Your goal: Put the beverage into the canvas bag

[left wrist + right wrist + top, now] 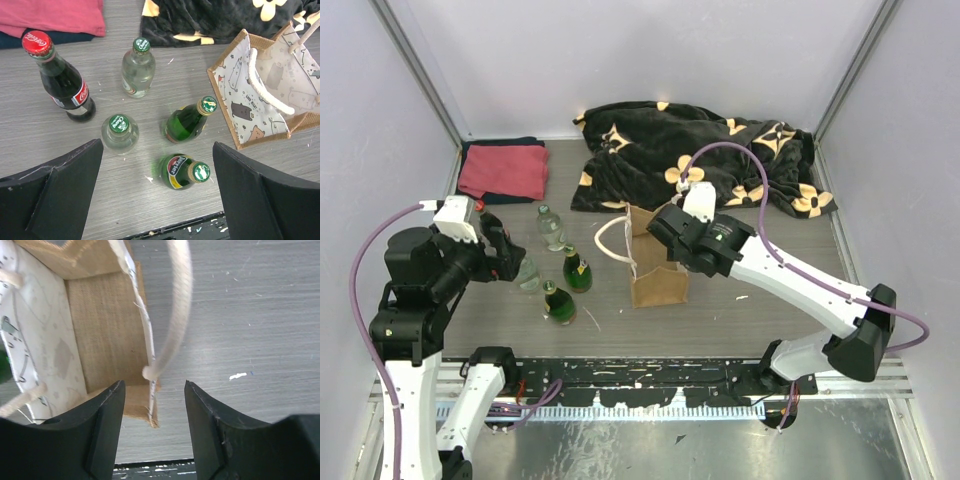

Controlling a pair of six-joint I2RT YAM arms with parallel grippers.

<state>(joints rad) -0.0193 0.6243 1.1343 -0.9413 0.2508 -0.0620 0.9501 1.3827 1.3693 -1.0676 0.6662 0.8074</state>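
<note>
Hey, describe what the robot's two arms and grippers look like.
The left arm and right arm have white links with bulky black joint housings, and a purple cable loops along each. The left gripper and right gripper have broad, matte black, wedge-shaped fingers with scuffed edges.

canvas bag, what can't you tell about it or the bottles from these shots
- canvas bag inside: top view, right gripper covers part; left wrist view, frame edge cuts it off.
- cola bottle: top view, left arm hides the lower part of it.
- green bottles: top view, labels too small to read.
</note>
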